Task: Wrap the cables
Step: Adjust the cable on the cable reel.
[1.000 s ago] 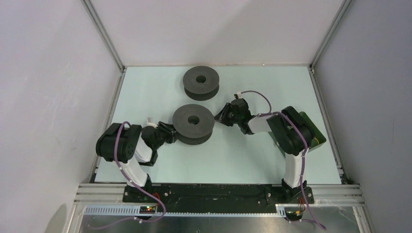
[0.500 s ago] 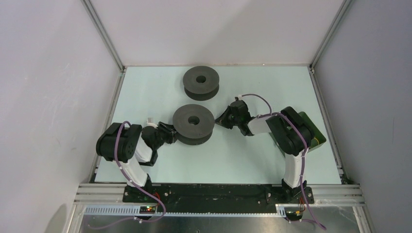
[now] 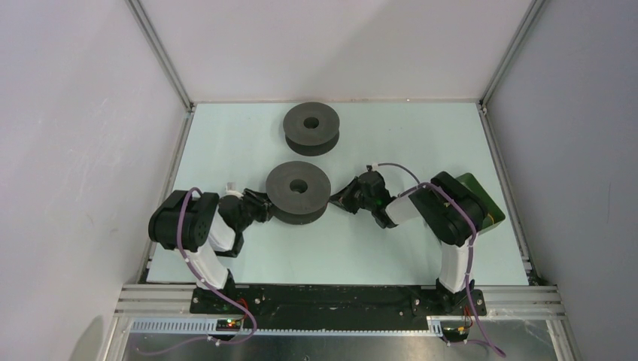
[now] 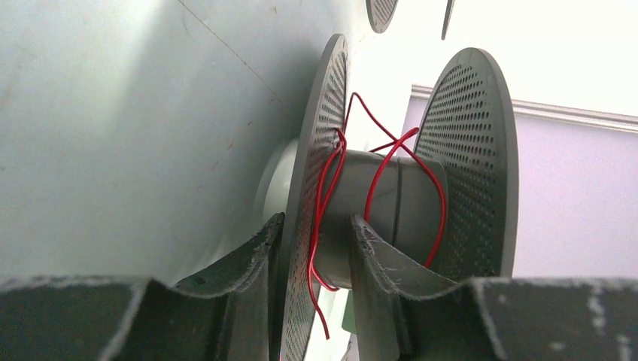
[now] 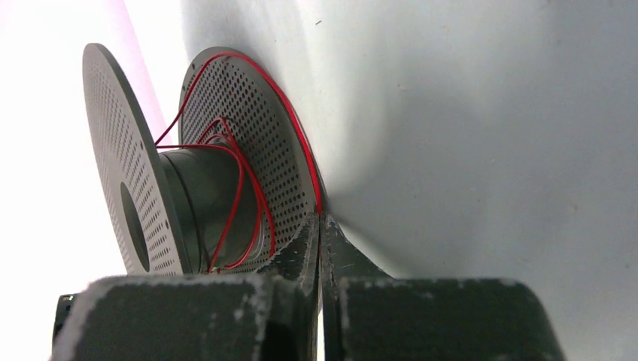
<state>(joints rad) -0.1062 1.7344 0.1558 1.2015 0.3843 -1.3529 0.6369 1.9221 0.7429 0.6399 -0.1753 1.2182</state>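
The near dark grey spool [image 3: 299, 190] lies flat mid-table. A thin red cable [image 4: 320, 308] loops loosely round its hub, with a loose end hanging by the lower flange. My left gripper [image 3: 263, 207] is open. Its fingers straddle that flange [image 4: 331, 113]: one sits under it, and the other [image 4: 376, 256] stands off it on the hub side. My right gripper [image 3: 341, 201] sits at the spool's right edge, shut on the red cable [image 5: 317, 201], which runs along the flange rim [image 5: 248, 128] into the fingertips.
A second dark grey spool [image 3: 311, 128] lies farther back on the pale table [image 3: 391, 248]. A dark green object [image 3: 485, 201] sits at the right edge behind the right arm. Metal frame posts and white walls enclose the table.
My right gripper has closed and moved toward the near edge, alongside the spool's right rim. The left gripper and spool have barely moved.
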